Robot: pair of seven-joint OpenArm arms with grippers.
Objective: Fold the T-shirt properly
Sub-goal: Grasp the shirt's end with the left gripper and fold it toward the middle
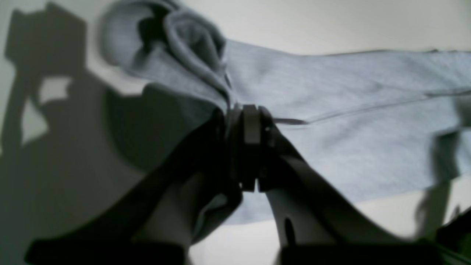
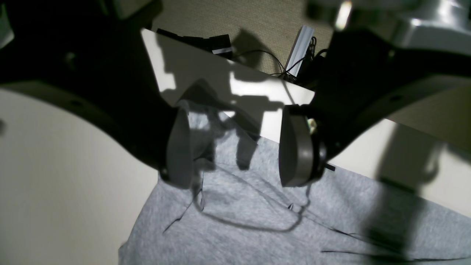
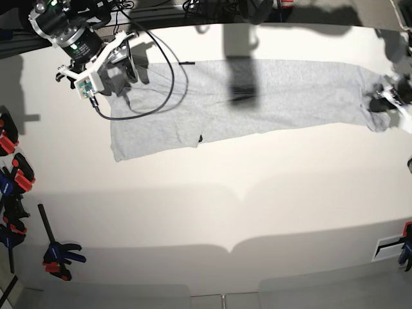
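Between the pads of the left end effector (image 1: pixel 245 147), which are pressed together, a bunched end of the T-shirt (image 3: pixel 257 96) is pinched; the grip looks narrow, and my guess is that a sideways pull could slip the fabric free or drag the whole strip askew. Beyond that pinch the cloth runs as a long folded band across the counter (image 3: pixel 212 232) toward the right end effector (image 2: pixel 239 151), whose pads stand apart above the other end, holding nothing. Past that end effector the counter edge is close, so cloth pushed outward might spill over it. A black cable (image 3: pixel 164 77) attached to that end effector loops in the air above the shirt and could snag. Nearer the camera, the counter offers wide open room.
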